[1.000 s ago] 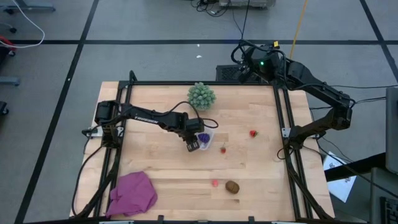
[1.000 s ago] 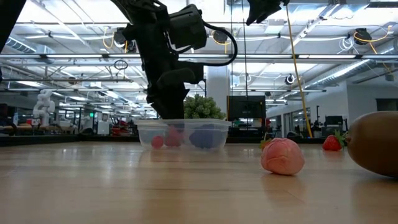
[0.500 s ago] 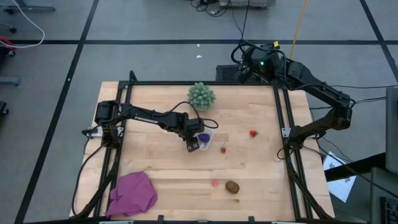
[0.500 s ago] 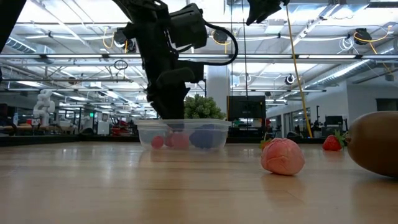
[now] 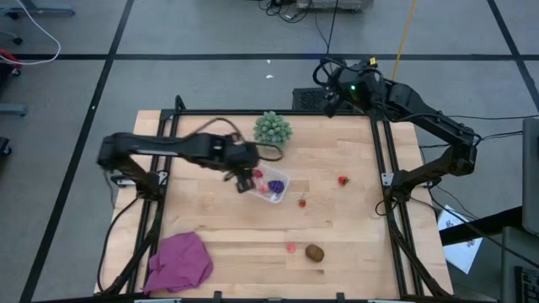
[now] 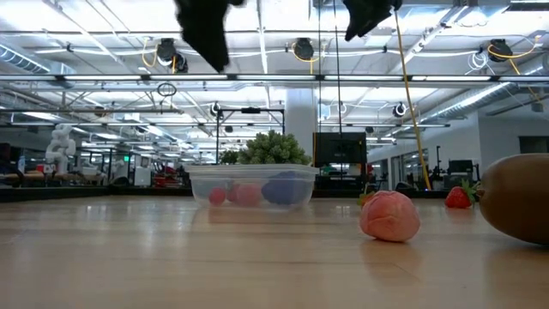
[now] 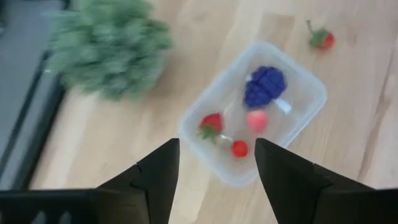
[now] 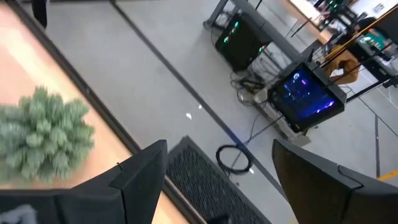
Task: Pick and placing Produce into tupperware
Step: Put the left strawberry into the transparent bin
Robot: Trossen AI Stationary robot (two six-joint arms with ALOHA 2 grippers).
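Now up above the table point(image 5: 210, 236), left gripper point(image 7: 214, 165) hanging over the near edge of the tub point(image 7: 255, 112), fingers point(image 7: 283, 171) spread apart and holding nothing. Directly beyond, inside that clear tub: purple piece point(image 7: 264, 86), pink berry point(image 7: 255, 119), strawberry point(image 7: 212, 123), small red berry point(image 7: 239, 148). Same tub point(image 5: 268, 185) from overhead just right of the left gripper point(image 5: 244, 178), purple piece point(image 5: 275, 186) showing through, near the table's middle. Green spiky ball point(image 5: 273, 129) close behind the tub, toward the far edge. Loose on the wood: one strawberry point(image 5: 302, 202) just right of the tub, another point(image 5: 343, 180) farther right, pink piece point(image 5: 291, 248) and brown oval point(image 5: 314, 252) side by side nearer the front, well apart from the tub. Magenta cloth point(image 5: 179, 261) bunched at the front left corner. At table height, tub point(image 6: 251, 185) with ball point(image 6: 273, 148) behind, pink piece point(image 6: 389, 215) and brown oval point(image 6: 517, 198) large in the foreground. Right gripper point(image 8: 214, 171) parked beyond the far right corner, fingers point(image 8: 314, 168) wide apart, empty.
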